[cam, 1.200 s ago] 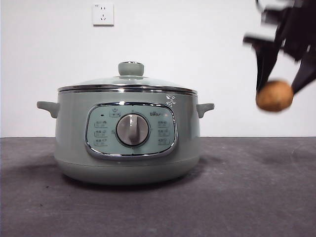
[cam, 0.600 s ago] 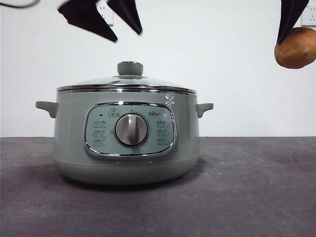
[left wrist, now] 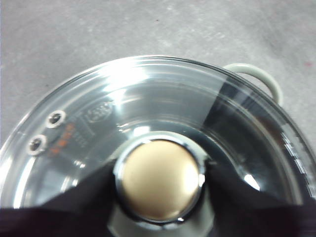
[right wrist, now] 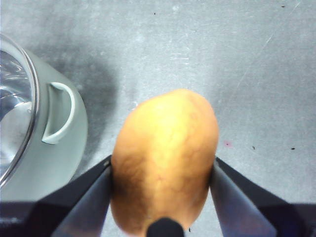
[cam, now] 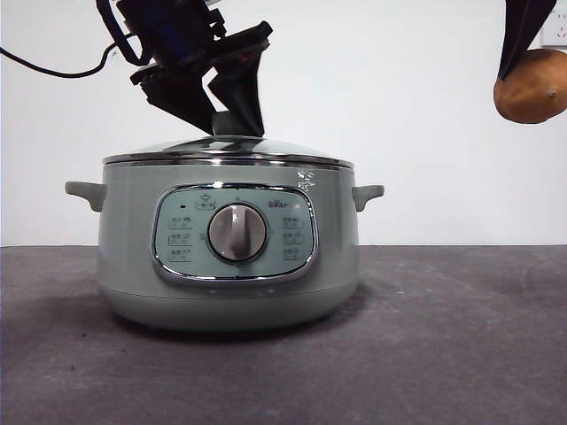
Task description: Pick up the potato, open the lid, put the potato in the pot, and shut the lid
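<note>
The sage-green pot (cam: 133,266) stands on the table with the glass lid (cam: 283,149) seated on it. My left gripper (cam: 236,124) has come down over the lid and its open jaws stand on either side of the green knob (left wrist: 159,178), close to its rim. My right gripper (right wrist: 162,165) is shut on the orange-brown potato (right wrist: 165,153). It holds the potato (cam: 532,86) high in the air to the right of the pot, above the level of the lid. The pot's side handle (right wrist: 59,118) lies beside it, lower down.
The dark grey table (cam: 443,354) stretches in front of and to the right of the pot. A white wall stands behind, with a socket (cam: 556,31) at the top right. A black cable (cam: 53,66) trails from the left arm.
The left gripper has come down from above the pot and now straddles the lid knob. The right gripper rose with the potato a second ago and has since held still.
</note>
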Controlling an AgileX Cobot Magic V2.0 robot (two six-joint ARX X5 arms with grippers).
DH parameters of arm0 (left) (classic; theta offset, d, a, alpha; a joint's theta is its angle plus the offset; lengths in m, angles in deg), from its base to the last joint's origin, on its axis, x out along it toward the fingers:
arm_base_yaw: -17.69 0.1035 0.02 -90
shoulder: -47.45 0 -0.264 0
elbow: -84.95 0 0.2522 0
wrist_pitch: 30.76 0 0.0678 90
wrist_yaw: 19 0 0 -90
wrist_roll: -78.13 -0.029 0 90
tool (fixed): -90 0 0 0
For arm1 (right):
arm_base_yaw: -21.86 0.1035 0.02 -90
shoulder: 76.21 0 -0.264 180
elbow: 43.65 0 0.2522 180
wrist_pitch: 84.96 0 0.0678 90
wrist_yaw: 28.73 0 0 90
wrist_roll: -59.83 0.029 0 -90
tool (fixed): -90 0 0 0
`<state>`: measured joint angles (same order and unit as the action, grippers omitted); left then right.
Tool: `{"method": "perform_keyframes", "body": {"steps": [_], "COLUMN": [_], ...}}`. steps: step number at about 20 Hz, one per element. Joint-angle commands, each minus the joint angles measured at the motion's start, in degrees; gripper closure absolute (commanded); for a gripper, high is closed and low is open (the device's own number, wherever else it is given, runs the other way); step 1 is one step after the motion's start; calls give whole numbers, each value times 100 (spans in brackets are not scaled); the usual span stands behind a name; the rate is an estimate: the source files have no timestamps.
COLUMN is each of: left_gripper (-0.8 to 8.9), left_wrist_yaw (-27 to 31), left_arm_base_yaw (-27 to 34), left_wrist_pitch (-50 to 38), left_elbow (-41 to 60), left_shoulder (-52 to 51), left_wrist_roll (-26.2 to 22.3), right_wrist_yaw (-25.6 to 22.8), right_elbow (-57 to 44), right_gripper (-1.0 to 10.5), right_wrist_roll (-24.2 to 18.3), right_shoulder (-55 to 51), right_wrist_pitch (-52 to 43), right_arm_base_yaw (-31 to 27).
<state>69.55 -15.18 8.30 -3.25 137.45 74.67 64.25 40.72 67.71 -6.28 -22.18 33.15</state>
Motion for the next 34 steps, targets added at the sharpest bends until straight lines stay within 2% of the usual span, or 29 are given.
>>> {"method": "perform_keyframes", "body": {"steps": [1, 5, 6, 9, 12, 17, 22, 25, 29, 34], "left_gripper": [822, 822, 822, 822, 822, 822, 822, 822, 822, 822], "left_wrist_yaw": [-13, 7, 11, 15, 280, 953, 1340, 1624, 1871, 1952], "left_arm_base_yaw": [-17, -17, -17, -17, -17, -2, -2, -2, -2, -7], "left_wrist_pitch": [0, -118, -114, -118, -22, 350, 868, 1296, 1738, 2092], "left_elbow": [-13, -164, -295, -647, -966, -1233, -1233, -1233, -1233, -1233], "left_shoulder": [26, -9, -57, -321, -761, -1729, -2865, -3451, -4057, -4489], "left_wrist_roll": [-133, -133, -133, -133, -133, -282, -282, -280, -278, -256], "right_wrist_yaw": [-9, 13, 114, 927, 1049, 1047, 1019, 951, 448, 280], "right_elbow": [-15, -15, -15, -15, -2, 105, 1134, 2111, 3246, 3626], "right_gripper": [958, 959, 959, 959, 959, 959, 959, 959, 959, 959], "right_wrist_roll": [-46, -48, -50, -85, -26, 127, 50, -181, -546, -748], "right_shoulder": [-9, -9, -9, -9, -7, 181, 1307, 2299, 3622, 4704], "right_wrist_pitch": [-28, -114, -155, -442, -787, -1587, -1502, -1137, -629, -516], "right_arm_base_yaw": [9, 9, 15, 105, 437, 1388, 2151, 2441, 2680, 2754]}}
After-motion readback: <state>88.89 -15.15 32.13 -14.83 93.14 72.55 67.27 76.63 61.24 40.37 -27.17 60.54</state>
